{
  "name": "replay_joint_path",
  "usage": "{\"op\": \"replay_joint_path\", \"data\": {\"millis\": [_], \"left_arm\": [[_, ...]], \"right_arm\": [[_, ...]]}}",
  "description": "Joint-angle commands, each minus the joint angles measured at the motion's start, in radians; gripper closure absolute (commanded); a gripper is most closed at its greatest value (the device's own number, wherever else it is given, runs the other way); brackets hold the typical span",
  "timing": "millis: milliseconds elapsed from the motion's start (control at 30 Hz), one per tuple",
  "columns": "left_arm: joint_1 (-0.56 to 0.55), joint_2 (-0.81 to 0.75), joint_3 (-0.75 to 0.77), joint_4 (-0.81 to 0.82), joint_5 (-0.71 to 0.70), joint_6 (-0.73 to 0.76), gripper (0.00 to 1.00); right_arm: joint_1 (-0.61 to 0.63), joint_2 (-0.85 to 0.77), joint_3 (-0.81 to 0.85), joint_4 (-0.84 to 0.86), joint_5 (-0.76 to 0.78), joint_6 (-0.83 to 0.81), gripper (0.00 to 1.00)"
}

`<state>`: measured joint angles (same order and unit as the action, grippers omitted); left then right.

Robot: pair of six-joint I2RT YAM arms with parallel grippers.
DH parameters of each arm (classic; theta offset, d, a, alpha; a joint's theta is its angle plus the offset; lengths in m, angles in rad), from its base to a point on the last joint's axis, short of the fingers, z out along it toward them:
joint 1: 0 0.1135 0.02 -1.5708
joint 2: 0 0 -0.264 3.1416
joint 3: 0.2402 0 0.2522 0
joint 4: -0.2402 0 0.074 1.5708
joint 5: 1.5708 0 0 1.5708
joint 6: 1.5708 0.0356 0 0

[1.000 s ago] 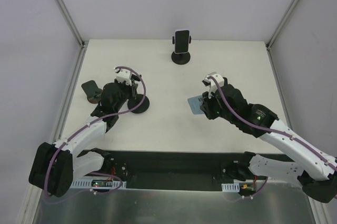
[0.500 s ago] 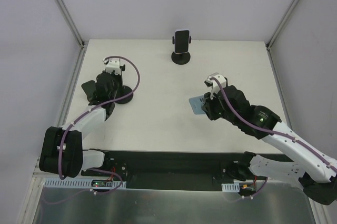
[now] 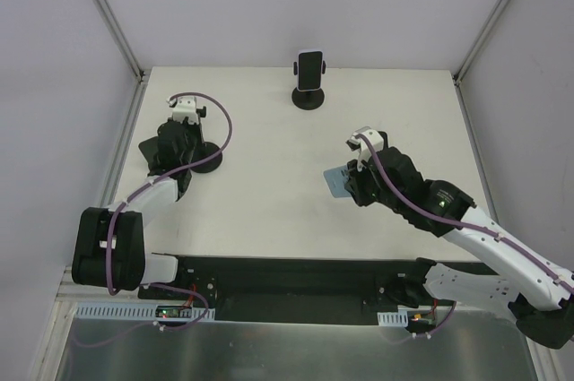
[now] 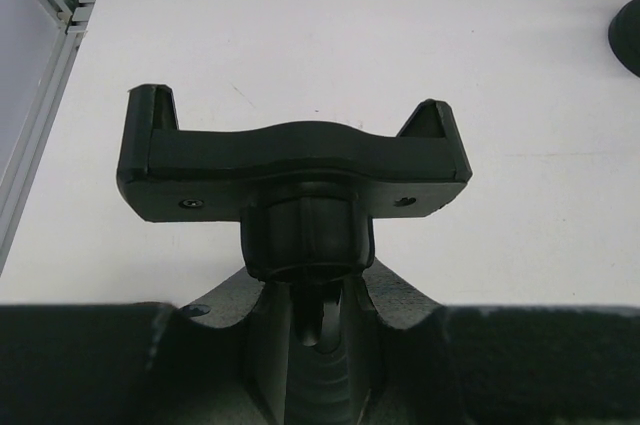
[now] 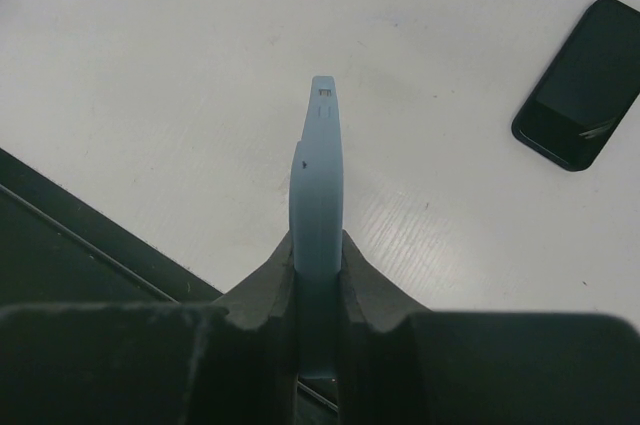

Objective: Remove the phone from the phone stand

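pale blue phone (image 5: 318,195), black stand (image 4: 295,170), white table (image 3: 269,220)

- The right gripper (image 5: 318,280) is pinching a light blue phone (image 5: 318,160) edge-on.
- A black phone (image 5: 580,85) is lying flat on the white table (image 5: 150,55), well apart.

Phone and stand apart, each held on its own side.
The pale blue phone (image 5: 318,175) stands edge-on, pinched in the right gripper (image 5: 318,267). The black phone stand (image 4: 295,160), its cradle empty and side clamps upright, is gripped at the neck by the left gripper (image 4: 305,295).
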<state>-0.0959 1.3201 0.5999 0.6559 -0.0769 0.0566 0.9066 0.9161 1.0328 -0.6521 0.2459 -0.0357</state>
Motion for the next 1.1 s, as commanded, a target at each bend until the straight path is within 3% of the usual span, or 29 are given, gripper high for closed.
{"op": "replay_joint_path", "data": {"millis": [0,167,333,500,600,900,1067], "left_arm": [[0.024,-0.013,0.038,0.085,-0.003,-0.001,0.87],[0.033,-0.019,0.040,0.076,-0.020,0.009,0.84],[0.035,-0.024,0.037,0.065,-0.014,-0.009,0.62],[0.035,-0.077,0.026,0.045,-0.009,-0.037,0.27],[0.035,-0.123,0.024,0.025,-0.014,-0.044,0.16],[-0.004,-0.373,0.040,-0.108,0.009,-0.034,0.01],[-0.237,-0.484,0.006,-0.114,-0.012,0.170,0.01]], "right_arm": [[-0.006,-0.019,0.007,0.065,0.003,-0.012,0.99],[-0.009,-0.013,0.006,0.071,-0.008,-0.012,0.99],[-0.009,-0.005,0.004,0.075,-0.014,-0.012,0.99],[-0.009,-0.006,0.003,0.080,-0.010,-0.009,0.99],[-0.012,0.000,0.006,0.081,-0.010,-0.009,0.99],[-0.043,0.033,0.029,0.072,-0.028,0.022,0.99],[-0.080,0.084,0.049,0.063,-0.075,0.088,0.99]]}}
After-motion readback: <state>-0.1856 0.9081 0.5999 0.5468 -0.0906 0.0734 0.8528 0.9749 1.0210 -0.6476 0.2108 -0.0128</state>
